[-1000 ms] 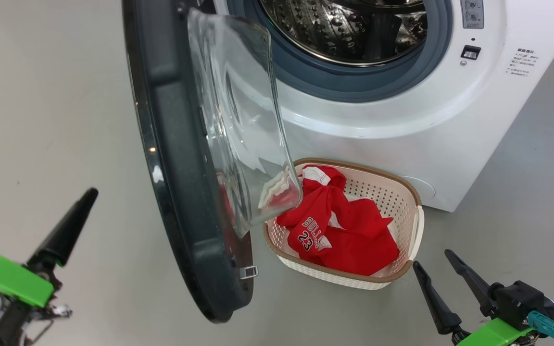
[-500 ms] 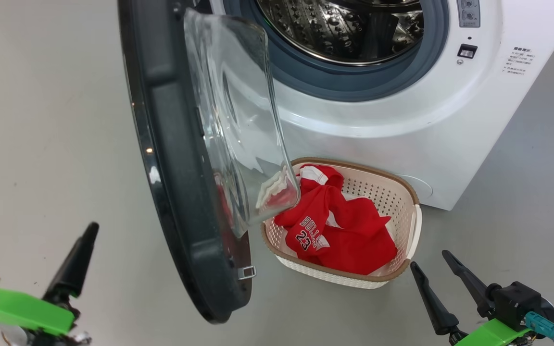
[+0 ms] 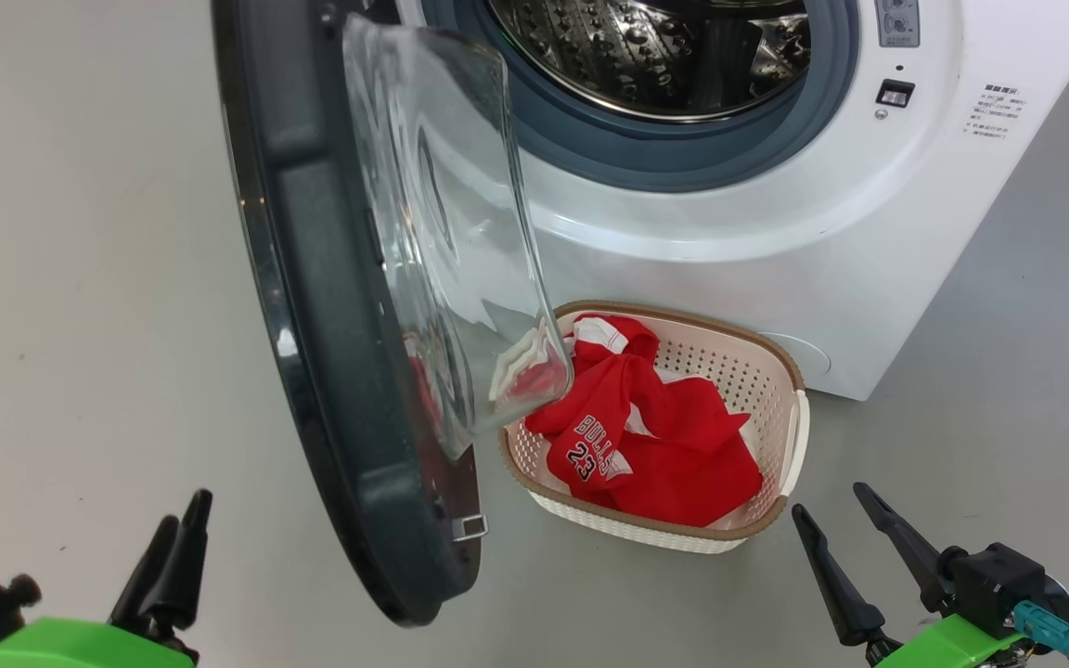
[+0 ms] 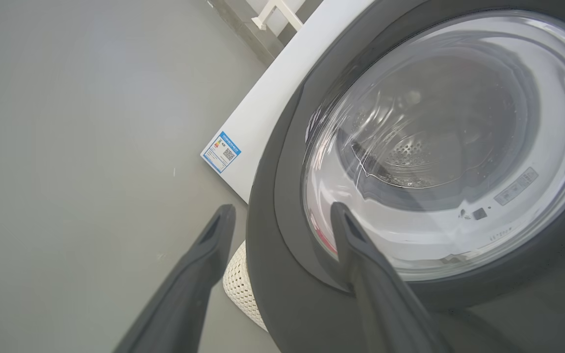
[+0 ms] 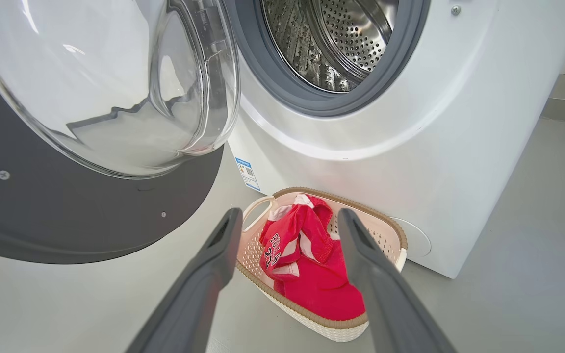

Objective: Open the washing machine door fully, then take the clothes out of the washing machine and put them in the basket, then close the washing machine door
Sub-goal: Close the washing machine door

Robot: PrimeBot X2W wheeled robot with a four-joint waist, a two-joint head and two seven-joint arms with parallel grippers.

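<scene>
Clothes [image 3: 674,455], red with white trim and "BULLS 23" showing, lie heaped in the basket [image 3: 748,366], which sits on the grey floor [image 3: 80,278] right against the front of the washing machine [image 3: 729,241]. In the head view the washing machine door [image 3: 312,306] stands swung out to the left, its glass bowl [image 3: 442,232] hanging over the basket's far-left corner (red cloth shows warped through the glass). The steel drum [image 3: 655,46] is open to view at the top. The left gripper [image 3: 184,515] is at the lower left, well apart from the door's edge; its two fingers nearly overlap from this angle. The right gripper [image 3: 830,501] is at the lower right, near the basket and not touching it, fingers spread with nothing between them.

From the left wrist, the left gripper [image 4: 282,208] is spread wide and empty, pointing at the outer face of the door [image 4: 287,147]. Its right finger crosses the black rim in the picture, and I cannot tell whether it touches. A blue label [image 4: 221,152] sits on the machine's lower corner, and a bit of the basket [image 4: 241,284] peeks out under the door.

From the right wrist, the right gripper [image 5: 290,212] is spread wide, holding nothing, framing the clothes [image 5: 321,279] in the basket [image 5: 380,228] below the open drum [image 5: 341,39].
</scene>
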